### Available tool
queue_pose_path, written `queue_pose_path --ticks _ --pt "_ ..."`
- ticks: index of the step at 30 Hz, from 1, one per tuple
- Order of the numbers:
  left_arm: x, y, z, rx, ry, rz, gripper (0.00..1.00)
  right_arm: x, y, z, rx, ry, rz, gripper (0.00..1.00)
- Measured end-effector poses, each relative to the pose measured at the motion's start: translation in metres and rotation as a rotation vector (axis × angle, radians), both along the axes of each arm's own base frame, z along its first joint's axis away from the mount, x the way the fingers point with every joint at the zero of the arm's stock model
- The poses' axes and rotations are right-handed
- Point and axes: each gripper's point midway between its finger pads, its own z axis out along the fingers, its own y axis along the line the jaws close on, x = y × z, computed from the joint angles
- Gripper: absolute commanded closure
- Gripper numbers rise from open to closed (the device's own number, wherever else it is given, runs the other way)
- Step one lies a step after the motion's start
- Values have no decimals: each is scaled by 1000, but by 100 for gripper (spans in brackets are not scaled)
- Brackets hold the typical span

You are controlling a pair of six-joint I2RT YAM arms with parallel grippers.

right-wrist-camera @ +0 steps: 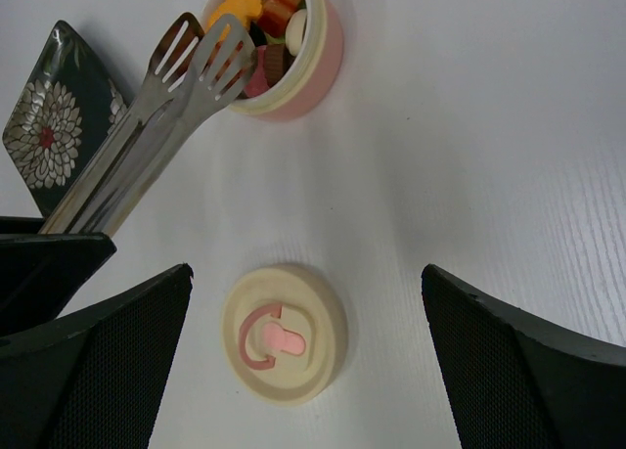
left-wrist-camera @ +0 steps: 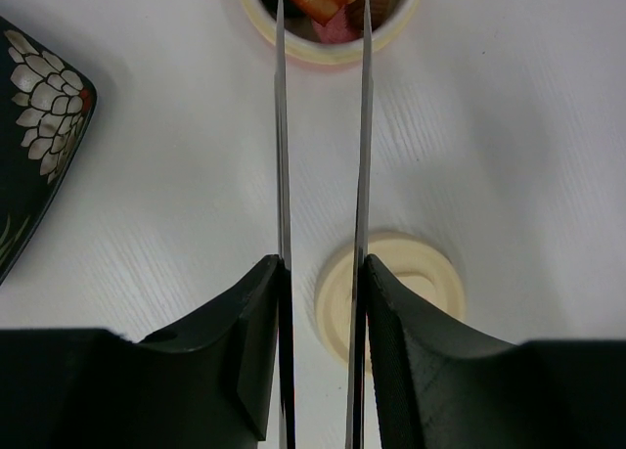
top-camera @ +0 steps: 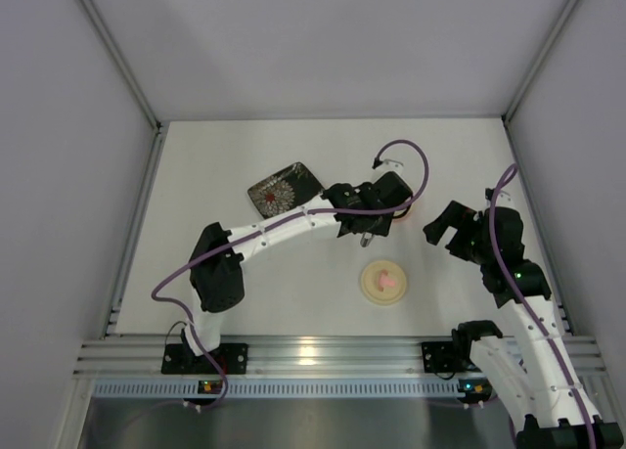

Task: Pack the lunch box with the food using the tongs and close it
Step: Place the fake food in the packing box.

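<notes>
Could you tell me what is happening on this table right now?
The left gripper grips the metal tongs between its jaws, their tips at the opening of the pink lunch box bowl, which holds colourful food pieces. The cream lid lies on the table nearer the arms, knob up, not yet on the bowl. The right gripper hovers open to the right of the lid. A dark floral plate sits nearby.

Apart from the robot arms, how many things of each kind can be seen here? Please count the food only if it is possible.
pink bowl: 1
cream lid: 1
tongs: 1
floral plate: 1
Total: 4
The food is heaped in the bowl, so its pieces cannot be counted.
</notes>
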Motion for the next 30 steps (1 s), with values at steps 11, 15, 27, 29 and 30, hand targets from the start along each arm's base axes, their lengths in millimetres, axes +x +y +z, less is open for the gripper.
queue_pose_path --ticks 11,15,27,29,30 --pt "0 1 -5 16 5 -2 53 0 0 0 -1 -1 -1 1" --pt "0 1 -5 16 5 -3 52 0 0 1 -1 -3 -1 1" --pt "4 -1 4 16 -23 -15 50 0 0 1 -1 -3 -1 1" --pt "5 -1 7 13 -32 -12 50 0 0 0 -1 -2 -1 1" --pt "6 0 9 12 -37 -10 50 0 0 1 -1 -3 -1 1"
